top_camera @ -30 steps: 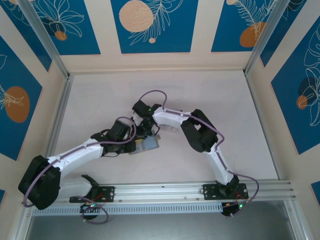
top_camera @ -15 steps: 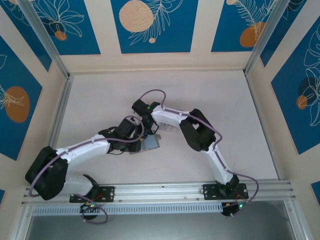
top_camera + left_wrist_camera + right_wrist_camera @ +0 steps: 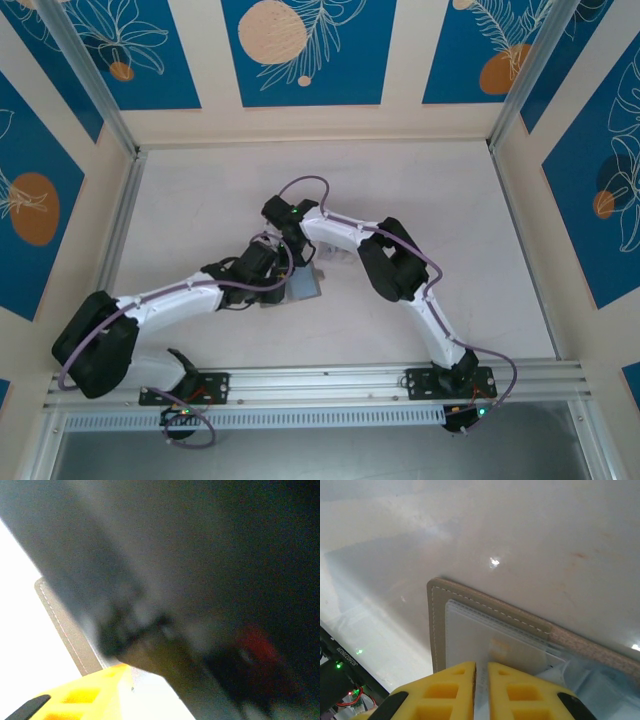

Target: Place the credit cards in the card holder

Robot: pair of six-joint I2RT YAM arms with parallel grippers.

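Grey, stitched and nearly square, the flat matte card holder (image 3: 437, 625) lies on the white table (image 3: 545, 540). Clear plastic sleeves sit on it, inside the stitched border. At the sleeves' near edge the right gripper (image 3: 481, 667) has its yellow fingers almost together, with 1 narrow slit between them; I cannot tell whether they pinch anything. From above, the left gripper (image 3: 275, 290) sits over the holder's left side. Up close, 1 yellow finger (image 3: 85, 697) shows by the stitched edge amid dark blur, so I cannot tell its opening.

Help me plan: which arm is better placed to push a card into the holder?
Right, probably: the right gripper is lined up on the clear plastic sleeves of the card holder.
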